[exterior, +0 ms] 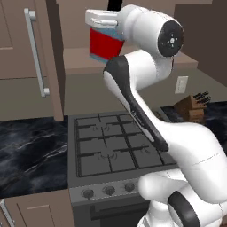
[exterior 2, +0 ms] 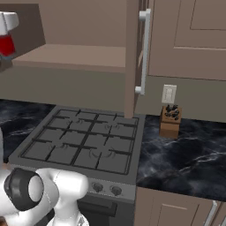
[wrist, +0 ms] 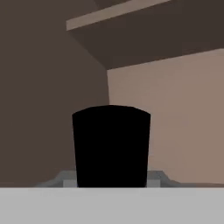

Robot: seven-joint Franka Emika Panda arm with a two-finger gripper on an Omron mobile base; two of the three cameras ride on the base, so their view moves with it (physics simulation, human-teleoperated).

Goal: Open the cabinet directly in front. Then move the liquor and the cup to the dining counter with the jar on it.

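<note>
cabinet (exterior: 40,57): doors open, done
liquor (exterior: 105,44): at 12 o'clock over the stove (exterior: 115,146), off the shelf
end effector (exterior: 103,20): clamped on liquor
left: both drop-offs, cup unseen

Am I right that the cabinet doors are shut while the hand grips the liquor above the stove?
Not quite: the cabinet doors stand open, seen in the right base view. The rest holds: the hand grips the liquor above the stove.

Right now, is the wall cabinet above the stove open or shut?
Open. The cabinet's door stands swung out edge-on, baring the shelf inside, where the gripper is at the liquor.
</note>
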